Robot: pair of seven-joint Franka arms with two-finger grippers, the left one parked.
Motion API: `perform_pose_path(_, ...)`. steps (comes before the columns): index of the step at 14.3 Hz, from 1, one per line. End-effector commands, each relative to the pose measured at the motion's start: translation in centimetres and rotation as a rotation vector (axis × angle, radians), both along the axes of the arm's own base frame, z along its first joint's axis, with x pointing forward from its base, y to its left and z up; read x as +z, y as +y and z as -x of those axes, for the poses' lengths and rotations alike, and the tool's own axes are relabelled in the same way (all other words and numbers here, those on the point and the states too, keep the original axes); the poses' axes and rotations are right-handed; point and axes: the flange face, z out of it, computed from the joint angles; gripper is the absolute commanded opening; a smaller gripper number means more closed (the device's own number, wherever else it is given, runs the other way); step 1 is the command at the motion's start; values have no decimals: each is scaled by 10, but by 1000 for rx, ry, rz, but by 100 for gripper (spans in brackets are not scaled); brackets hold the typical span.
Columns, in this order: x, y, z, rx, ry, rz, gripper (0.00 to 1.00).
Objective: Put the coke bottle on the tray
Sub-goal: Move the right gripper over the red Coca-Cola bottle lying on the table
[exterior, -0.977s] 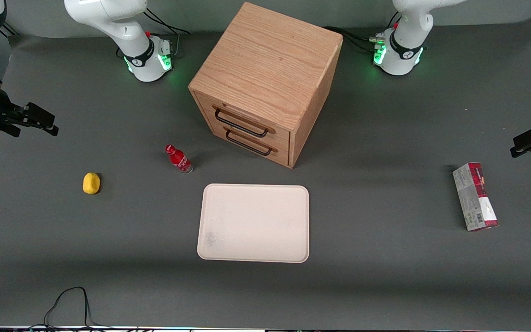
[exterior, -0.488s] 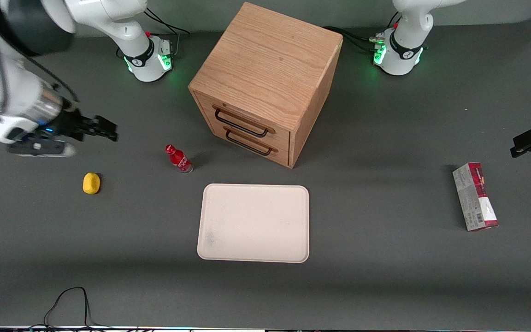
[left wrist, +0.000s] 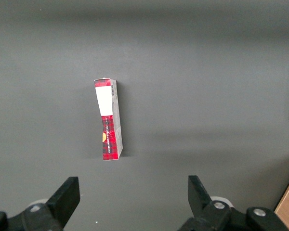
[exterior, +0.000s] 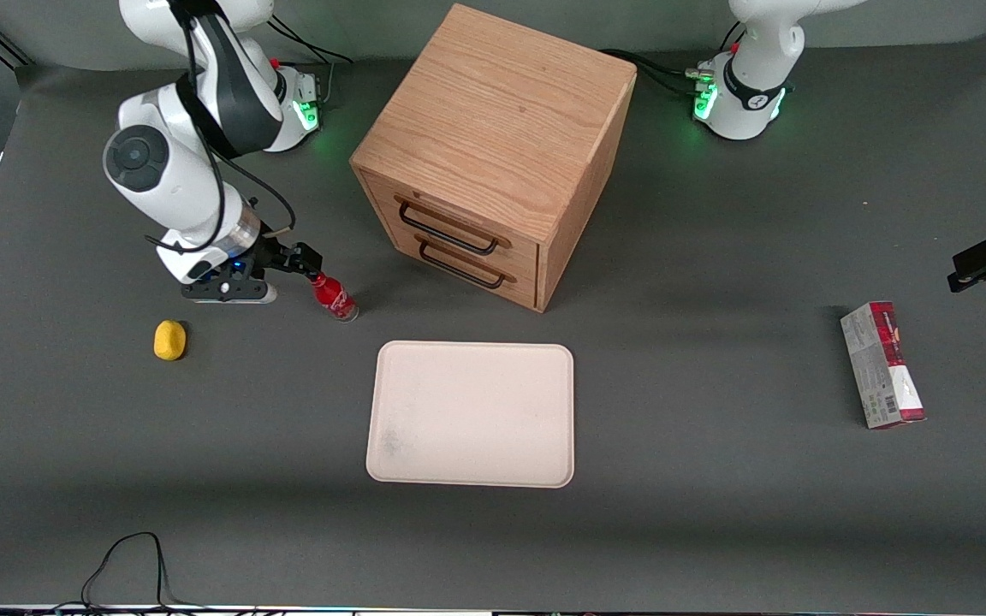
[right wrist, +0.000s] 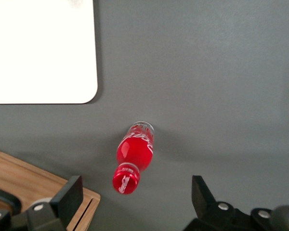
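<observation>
The coke bottle point(exterior: 335, 298) stands upright on the dark table, a little farther from the front camera than the tray's corner and in front of the drawer cabinet. The cream tray point(exterior: 472, 413) lies flat nearer the front camera. My right gripper point(exterior: 300, 261) hovers just above the bottle's red cap, fingers open and empty. In the right wrist view the bottle point(right wrist: 134, 156) stands between my open fingers point(right wrist: 72, 195), seen from above, with the tray's corner point(right wrist: 62, 72) beside it. My gripper point(right wrist: 137, 202) holds nothing.
A wooden drawer cabinet point(exterior: 493, 154) with two black handles stands beside the bottle. A yellow lemon point(exterior: 169, 340) lies toward the working arm's end. A red-and-grey carton point(exterior: 882, 365) lies toward the parked arm's end, also in the left wrist view point(left wrist: 108, 119).
My right arm has swung in from the working arm's end of the table to above the bottle. The bottle and tray have not moved.
</observation>
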Motion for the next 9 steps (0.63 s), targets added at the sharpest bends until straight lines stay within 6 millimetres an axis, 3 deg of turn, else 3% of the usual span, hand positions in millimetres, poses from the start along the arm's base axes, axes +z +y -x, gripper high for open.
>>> perform_pose_path(1,-27,1,10,-25,-28,-18,100)
perform_pose_path(9,-68,14,15,1,-27,-23,97)
